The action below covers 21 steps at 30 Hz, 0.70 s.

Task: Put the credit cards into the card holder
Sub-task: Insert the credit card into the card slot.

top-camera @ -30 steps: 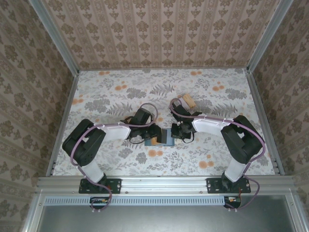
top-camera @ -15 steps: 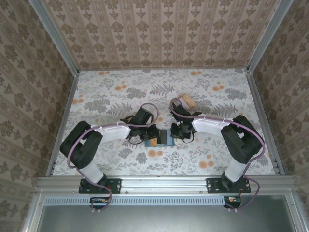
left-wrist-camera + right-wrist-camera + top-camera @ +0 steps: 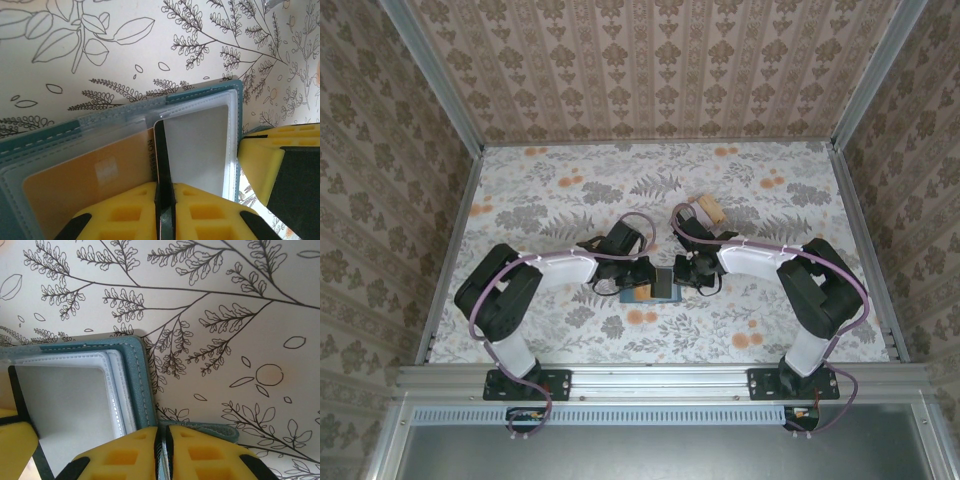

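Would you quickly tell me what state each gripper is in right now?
Left gripper: closed on a credit card.
Right gripper: closed on the card holder's edge.

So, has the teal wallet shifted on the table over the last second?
No. The small flat teal-blue bifold wallet sits in the same spot, just beyond the orange flowers printed on the tablecloth.

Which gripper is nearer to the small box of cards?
Right. The right gripper pinches the card holder at its right edge, in front of the box; the left gripper, shut on a card, is farther left.
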Each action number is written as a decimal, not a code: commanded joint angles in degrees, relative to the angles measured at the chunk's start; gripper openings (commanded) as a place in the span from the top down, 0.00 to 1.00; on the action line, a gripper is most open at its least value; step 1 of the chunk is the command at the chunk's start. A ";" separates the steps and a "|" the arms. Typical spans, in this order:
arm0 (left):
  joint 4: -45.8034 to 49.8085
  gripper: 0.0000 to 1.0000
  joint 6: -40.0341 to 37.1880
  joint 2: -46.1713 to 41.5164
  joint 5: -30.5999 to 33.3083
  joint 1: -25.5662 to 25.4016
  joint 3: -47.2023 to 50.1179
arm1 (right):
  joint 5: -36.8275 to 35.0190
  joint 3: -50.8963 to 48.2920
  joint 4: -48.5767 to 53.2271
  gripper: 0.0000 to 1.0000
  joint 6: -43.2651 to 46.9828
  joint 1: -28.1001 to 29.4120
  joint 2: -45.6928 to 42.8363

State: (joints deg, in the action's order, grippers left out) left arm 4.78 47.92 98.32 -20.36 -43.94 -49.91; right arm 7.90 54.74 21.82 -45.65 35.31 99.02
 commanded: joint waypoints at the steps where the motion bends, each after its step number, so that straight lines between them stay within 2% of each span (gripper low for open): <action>1: 0.11 0.85 0.60 0.87 -2.50 -0.66 -0.93 | -0.12 -1.26 0.40 0.84 -1.33 0.81 2.85; 7: -1.31 0.87 6.43 0.82 -4.43 0.21 0.45 | -0.76 -1.39 0.59 0.84 -1.77 1.10 2.64; 13: -10.08 0.89 12.52 1.22 -8.27 1.67 4.10 | -0.99 -1.61 0.52 0.84 -2.12 1.21 2.49; 17: -8.12 0.85 11.18 0.79 -7.98 1.67 3.98 | -1.59 -1.57 0.82 0.84 -2.16 1.25 2.41; 21: -0.74 0.76 6.76 -2.29 -3.58 1.68 2.97 | -2.94 -1.38 1.98 0.84 -2.07 1.25 2.61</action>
State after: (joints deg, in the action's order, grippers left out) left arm -1.32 57.25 98.17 -25.80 -41.98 -46.54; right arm 7.05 54.74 21.85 -46.70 35.70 99.02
